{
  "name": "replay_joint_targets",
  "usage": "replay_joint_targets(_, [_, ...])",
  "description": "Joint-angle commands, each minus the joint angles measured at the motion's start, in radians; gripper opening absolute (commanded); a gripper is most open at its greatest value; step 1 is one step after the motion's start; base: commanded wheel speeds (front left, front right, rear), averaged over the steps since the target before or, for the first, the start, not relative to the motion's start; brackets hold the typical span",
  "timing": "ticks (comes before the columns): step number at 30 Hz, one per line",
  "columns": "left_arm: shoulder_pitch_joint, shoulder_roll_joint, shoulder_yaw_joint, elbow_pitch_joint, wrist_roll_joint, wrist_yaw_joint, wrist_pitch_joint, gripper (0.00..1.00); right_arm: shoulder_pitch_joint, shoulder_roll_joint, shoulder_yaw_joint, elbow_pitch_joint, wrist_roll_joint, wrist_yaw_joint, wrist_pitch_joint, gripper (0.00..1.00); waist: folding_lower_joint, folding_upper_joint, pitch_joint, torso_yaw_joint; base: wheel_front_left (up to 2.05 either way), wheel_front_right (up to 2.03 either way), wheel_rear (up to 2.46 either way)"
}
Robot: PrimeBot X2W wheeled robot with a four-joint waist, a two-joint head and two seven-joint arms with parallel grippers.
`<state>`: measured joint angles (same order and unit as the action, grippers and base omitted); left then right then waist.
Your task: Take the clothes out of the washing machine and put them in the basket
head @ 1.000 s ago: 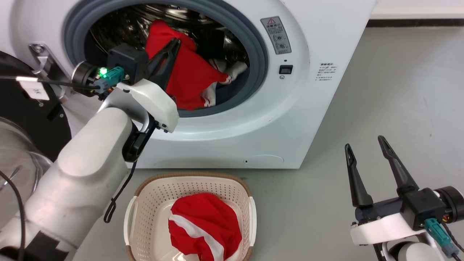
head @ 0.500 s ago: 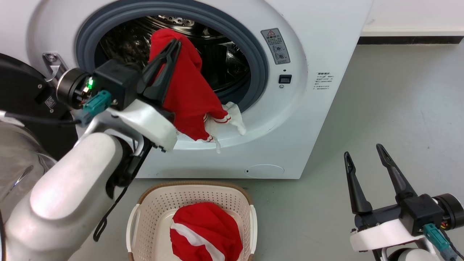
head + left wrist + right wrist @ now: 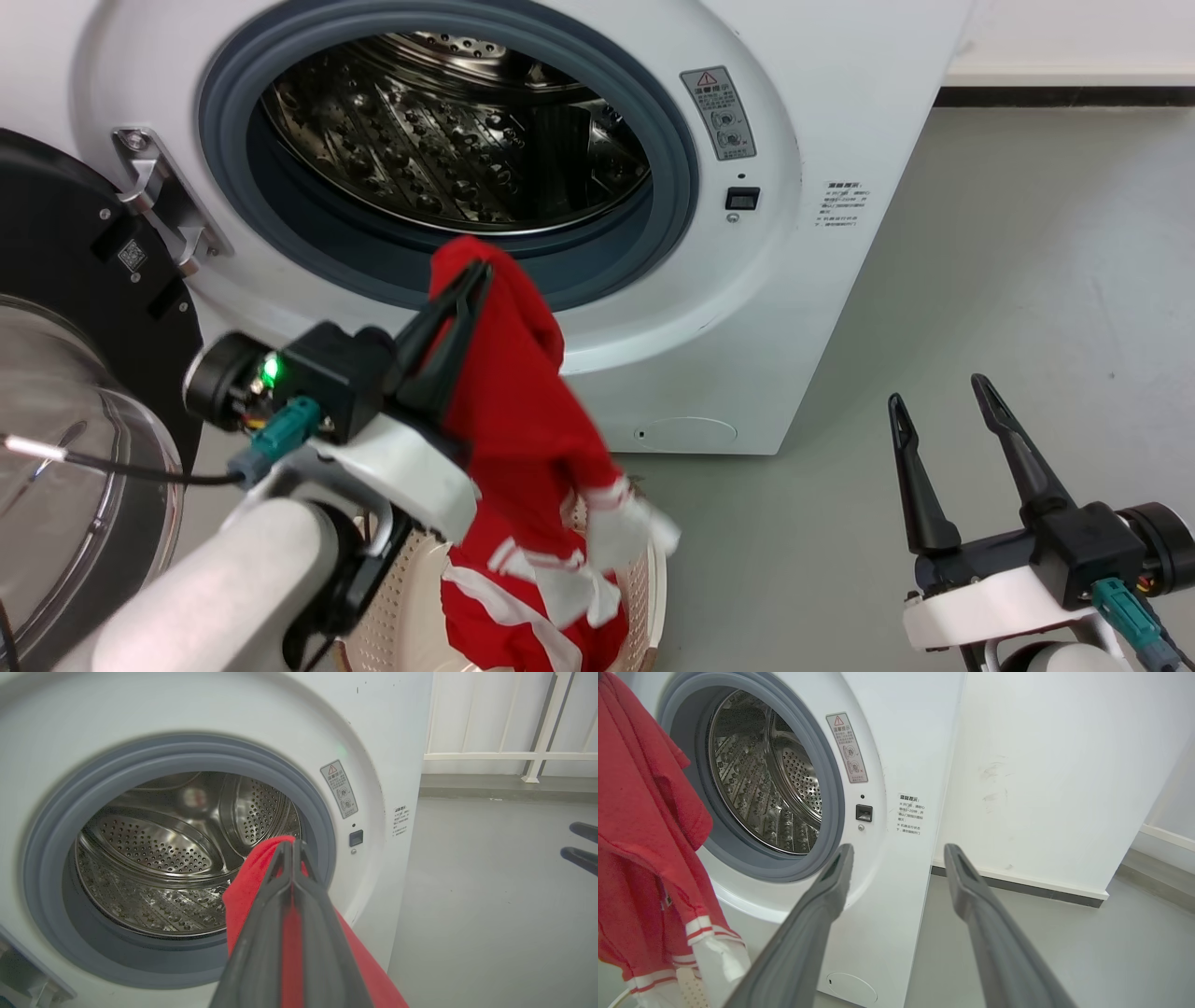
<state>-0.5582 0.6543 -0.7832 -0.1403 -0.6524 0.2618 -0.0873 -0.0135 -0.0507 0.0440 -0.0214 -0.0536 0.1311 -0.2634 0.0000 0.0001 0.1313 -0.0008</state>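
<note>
1. Our left hand point(image 3: 478, 273) is clamping its two fingers together on the top fold of the red garment point(image 3: 518, 420). In the left wrist view the fabric is showing as a thin red strip pinched between them.
2. We are holding the pinch in front of the washing machine point(image 3: 803, 280), just below its opening. As we judge it, this is letting the cloth hang clear of the grey ring point(image 3: 674, 187) and fall straight.
3. From the fingertips the garment is draping downward, and its white-trimmed cuffs are dangling over the basket point(image 3: 651, 579), which is standing on the floor just in front of the machine.
4. A second red piece point(image 3: 523, 644) with a white stripe is already lying in the basket, directly under the hanging one. We cannot tell whether the two are touching.
5. As far as we are seeing into the drum point(image 3: 448, 140), it is showing no clothes.
6. Our right hand point(image 3: 937, 392) is hovering with its fingers apart and holding nothing, well off to the right above the floor and out of the way.
7. We are judging the next move to be lowering the garment and letting go over the basket.
</note>
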Motion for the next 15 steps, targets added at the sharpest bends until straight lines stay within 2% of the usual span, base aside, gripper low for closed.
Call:
replay_joint_targets(1, [0.02,-0.002,-0.004,-0.002,-0.008,0.003,-0.006,0.0,-0.003,0.001,0.001,0.0,0.001,-0.001,-0.002,1.0,0.0,-0.0001,0.005,0.0,0.0,0.0,0.0])
replay_joint_targets(7, [0.104,-0.026,-0.047,0.055,-0.031,-0.008,-0.027,0.0,-0.025,0.001,-0.002,-0.005,-0.007,-0.001,-0.002,1.0,0.0,-0.0001,0.049,-0.002,0.0,0.0,0.0])
replay_joint_targets(15, [0.142,-0.088,-0.113,0.259,-0.045,-0.074,-0.061,0.0,-0.077,0.001,-0.006,-0.025,-0.031,-0.001,-0.002,1.0,0.0,-0.0001,0.17,-0.013,0.0,0.0,0.0])
